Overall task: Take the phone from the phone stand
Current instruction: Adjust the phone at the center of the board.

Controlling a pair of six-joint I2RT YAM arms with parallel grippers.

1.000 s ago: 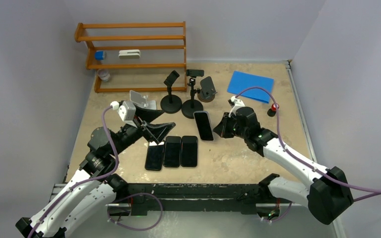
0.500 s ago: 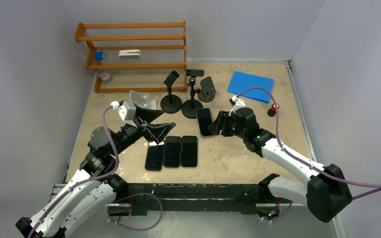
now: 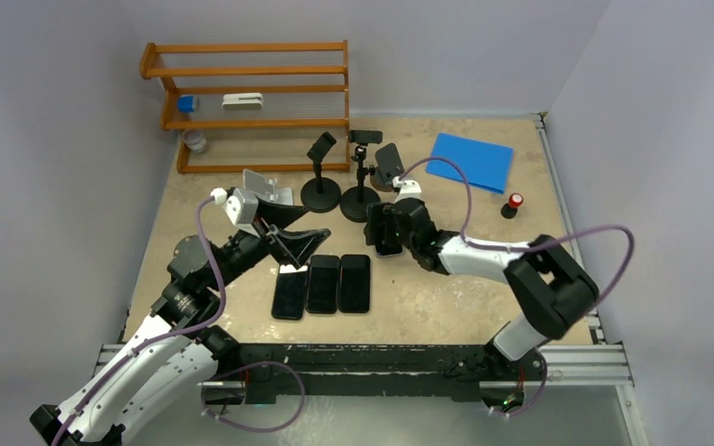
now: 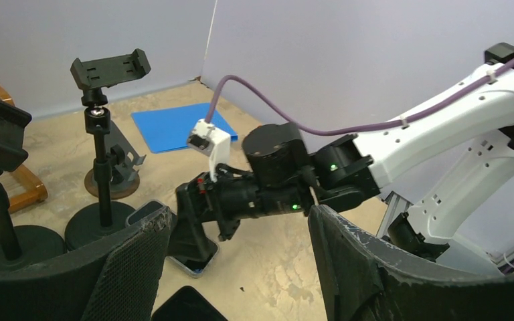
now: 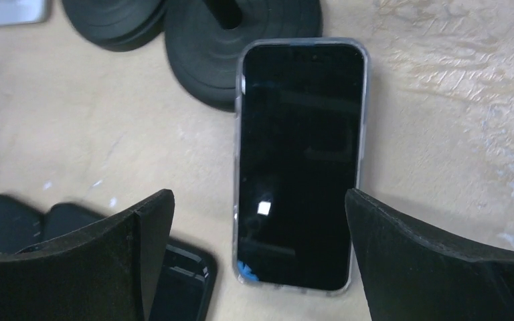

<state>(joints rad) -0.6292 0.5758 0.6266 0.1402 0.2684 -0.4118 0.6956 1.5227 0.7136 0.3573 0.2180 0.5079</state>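
— Phone (image 5: pixel 300 160)?
— Flat on table (image 5: pixel 442 100), screen up, mid-frame in right wrist view, top corner against stand base (image 5: pixel 201 60)
— Right gripper (image 5: pixel 258 214)?
— Spread wide either side of it, not touching
— Left gripper (image 4: pixel 241 247)?
— Spread too, lower left of top view, gripping nothing

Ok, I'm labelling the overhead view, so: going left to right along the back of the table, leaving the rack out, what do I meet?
Small clear jar, pale angled stand, black round-based stand with tilted cradle, black round-based stand with level clamp, low dark stand, flat blue sheet, small red-capped object.
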